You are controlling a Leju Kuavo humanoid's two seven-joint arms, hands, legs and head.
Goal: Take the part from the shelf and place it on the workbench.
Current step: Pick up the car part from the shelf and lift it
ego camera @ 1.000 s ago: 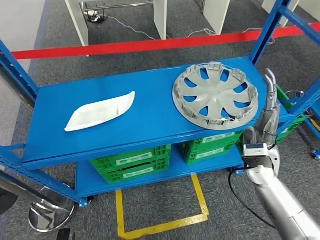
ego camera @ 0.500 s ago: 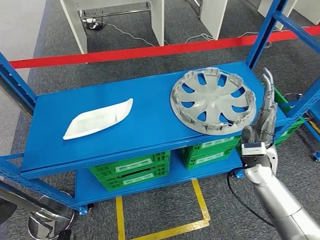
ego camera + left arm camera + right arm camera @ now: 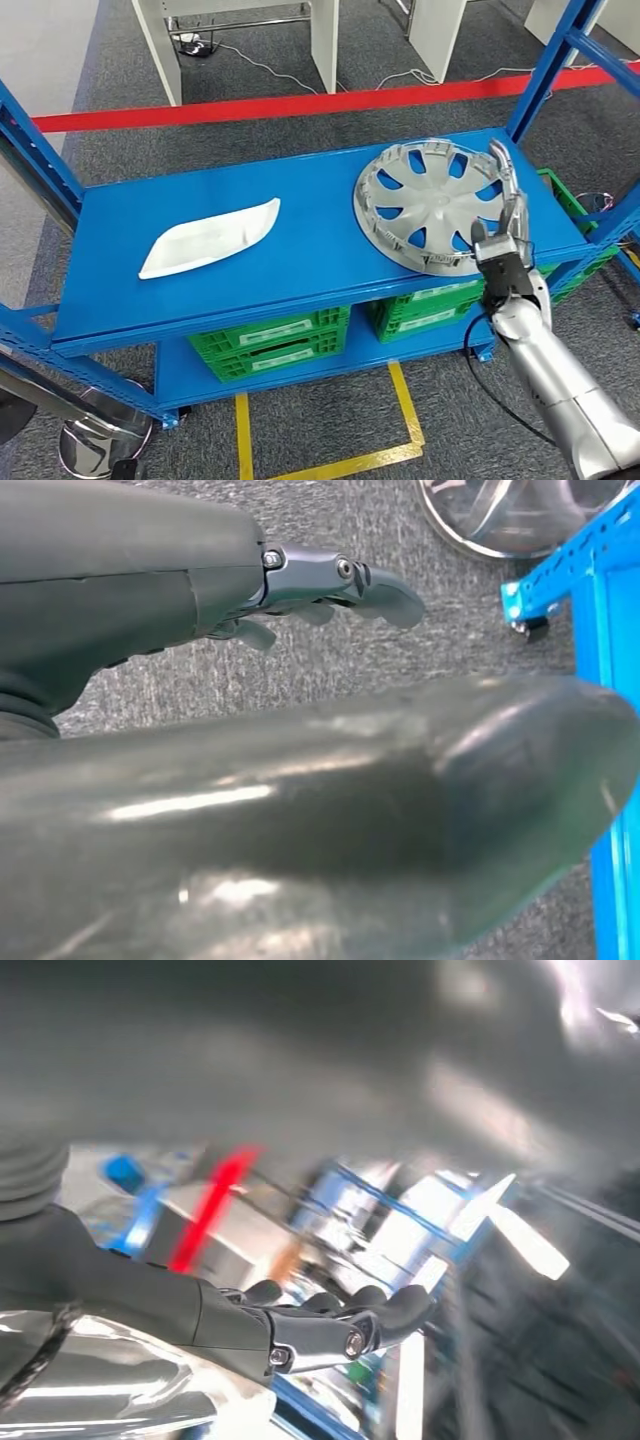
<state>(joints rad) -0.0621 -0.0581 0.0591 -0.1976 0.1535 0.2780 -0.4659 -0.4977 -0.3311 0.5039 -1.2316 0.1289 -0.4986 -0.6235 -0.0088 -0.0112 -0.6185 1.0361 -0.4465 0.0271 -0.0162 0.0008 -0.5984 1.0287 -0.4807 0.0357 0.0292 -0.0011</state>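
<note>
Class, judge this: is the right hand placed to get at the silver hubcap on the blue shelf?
Probably yes: the right hand is already at the hubcap's near right rim, fingers extended, nothing between them.

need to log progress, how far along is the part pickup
Early stage. Nothing is moved yet: the hubcap lies flat on the blue shelf, as does the white part. In hand: the right hand is at the hubcap's near right edge, fingers extended over it, no clear grip. Left: gripping, lifting, carrying to the workbench.

Right hand [image 3: 317,1325] with fingers extended, holding nothing — blurred blue shelf frame [image 3: 392,1200] beyond
</note>
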